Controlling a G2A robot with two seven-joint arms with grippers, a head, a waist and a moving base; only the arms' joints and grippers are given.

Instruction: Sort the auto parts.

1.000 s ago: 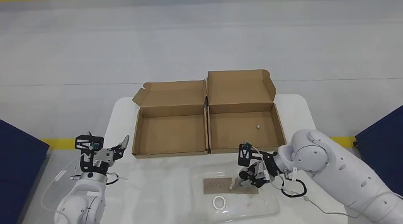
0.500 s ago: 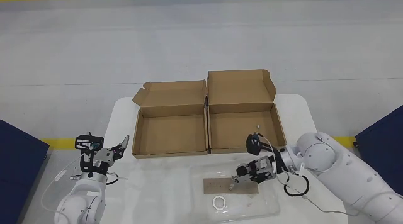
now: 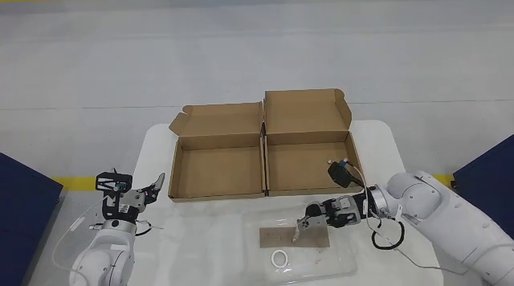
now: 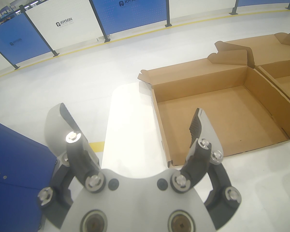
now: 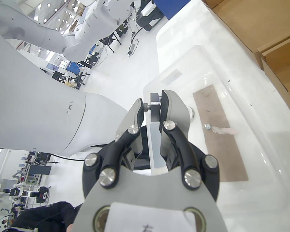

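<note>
Right jaws: closed narrowly on a small dark block part, whose metal stud runs across from one jaw to the other, over the clear tray.
Way to go: two open cardboard boxes lie just past the tray; the right box is nearer this arm and holds one small part.
Left jaws: spread wide, empty, near the left box, well apart from the tray.
In tray: one white ring, one small metal piece, one brown pad.

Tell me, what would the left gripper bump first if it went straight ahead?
Probably the left gripper would meet the side wall of the left cardboard box; depth is unclear.
</note>
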